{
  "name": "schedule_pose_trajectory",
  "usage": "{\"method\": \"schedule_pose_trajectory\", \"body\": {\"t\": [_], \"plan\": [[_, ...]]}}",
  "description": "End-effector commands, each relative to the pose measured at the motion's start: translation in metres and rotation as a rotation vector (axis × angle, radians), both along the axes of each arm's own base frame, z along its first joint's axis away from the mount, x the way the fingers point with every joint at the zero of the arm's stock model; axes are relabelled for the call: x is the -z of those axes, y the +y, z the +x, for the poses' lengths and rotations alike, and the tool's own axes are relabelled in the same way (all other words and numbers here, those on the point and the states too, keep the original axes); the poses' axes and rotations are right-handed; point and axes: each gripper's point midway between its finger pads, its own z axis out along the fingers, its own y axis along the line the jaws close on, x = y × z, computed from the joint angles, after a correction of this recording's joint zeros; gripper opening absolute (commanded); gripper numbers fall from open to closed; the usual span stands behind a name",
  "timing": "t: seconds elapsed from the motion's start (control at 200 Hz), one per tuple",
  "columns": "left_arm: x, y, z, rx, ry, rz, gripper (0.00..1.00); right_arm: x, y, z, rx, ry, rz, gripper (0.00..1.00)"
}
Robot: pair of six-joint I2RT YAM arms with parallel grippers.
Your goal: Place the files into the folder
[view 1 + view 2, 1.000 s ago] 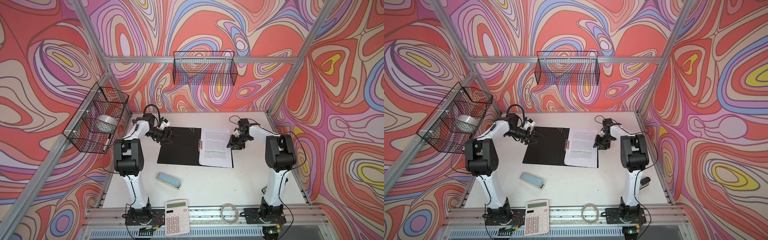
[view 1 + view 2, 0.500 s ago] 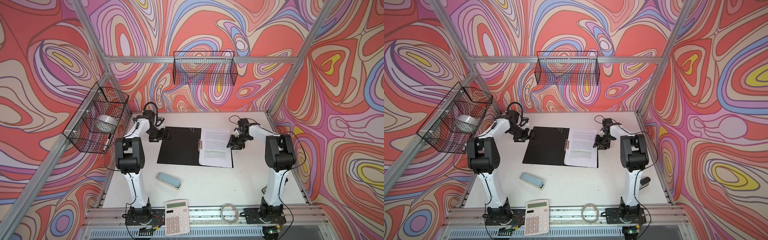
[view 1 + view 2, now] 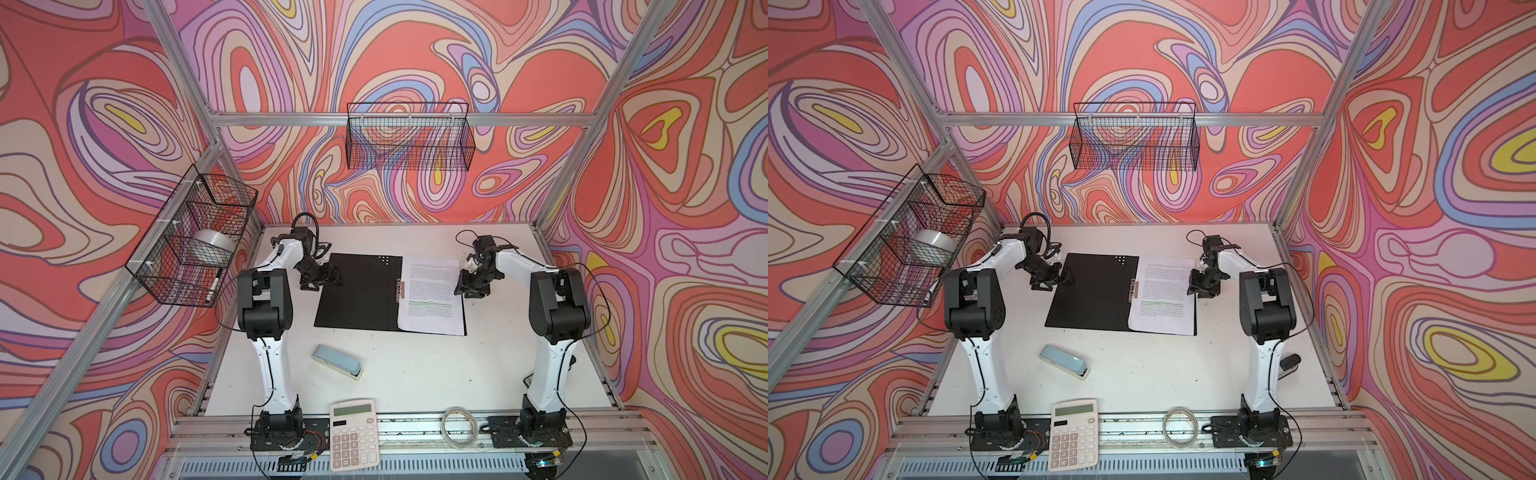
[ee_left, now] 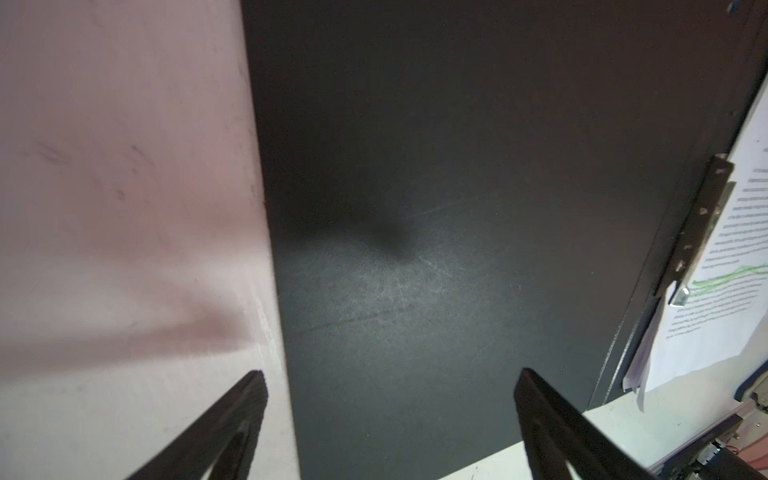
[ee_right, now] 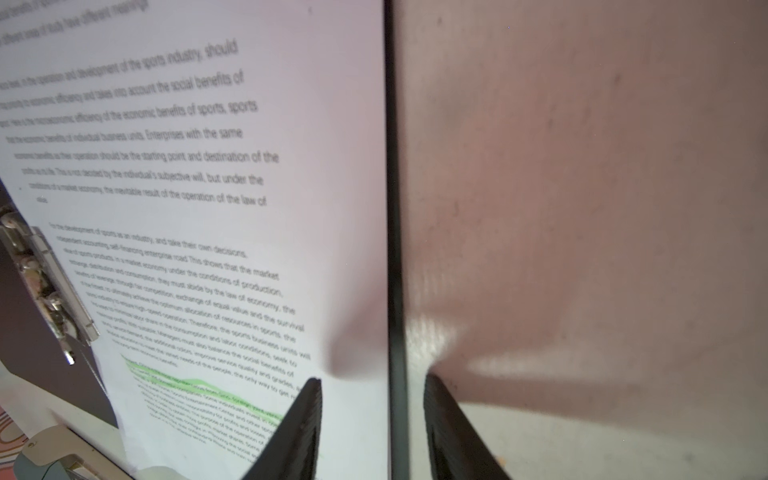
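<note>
The folder (image 3: 357, 293) (image 3: 1092, 293) lies open and flat at the back middle of the table, black inside up. The files (image 3: 432, 299) (image 3: 1163, 299), white printed sheets with green highlighted lines, rest on its right half beside the metal clip (image 3: 400, 289). My left gripper (image 3: 322, 282) (image 3: 1054, 282) (image 4: 390, 374) is wide open, low over the folder's left edge (image 4: 270, 249), which runs between its fingers. My right gripper (image 3: 460, 282) (image 3: 1192, 282) (image 5: 372, 378) is open. One of its fingers is over the files (image 5: 208, 249), the other over the table, with the folder's right edge between them.
A blue-grey stapler (image 3: 337, 361) lies in front of the folder. A white calculator (image 3: 354, 434) and a coiled ring (image 3: 459, 420) sit on the front rail. A wire basket (image 3: 193, 241) holding a tape roll hangs on the left wall, and a second basket (image 3: 409, 137) hangs on the back wall.
My left gripper has shifted a little at the folder's left edge and its jaws have spread wider. The right gripper, folder and files have stayed where they were.
</note>
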Motion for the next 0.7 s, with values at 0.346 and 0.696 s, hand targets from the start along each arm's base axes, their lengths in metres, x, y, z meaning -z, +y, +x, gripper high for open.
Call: {"method": "schedule_pose_trajectory", "body": {"t": [0.346, 0.696], "plan": [[0.013, 0.000, 0.003, 0.003, 0.037, -0.016, 0.94, 0.027, -0.013, 0.007, 0.030, 0.014, -0.077, 0.43], [0.025, 0.009, 0.002, 0.016, 0.063, 0.050, 1.00, 0.032, -0.012, 0.007, 0.025, 0.027, -0.077, 0.43]]}}
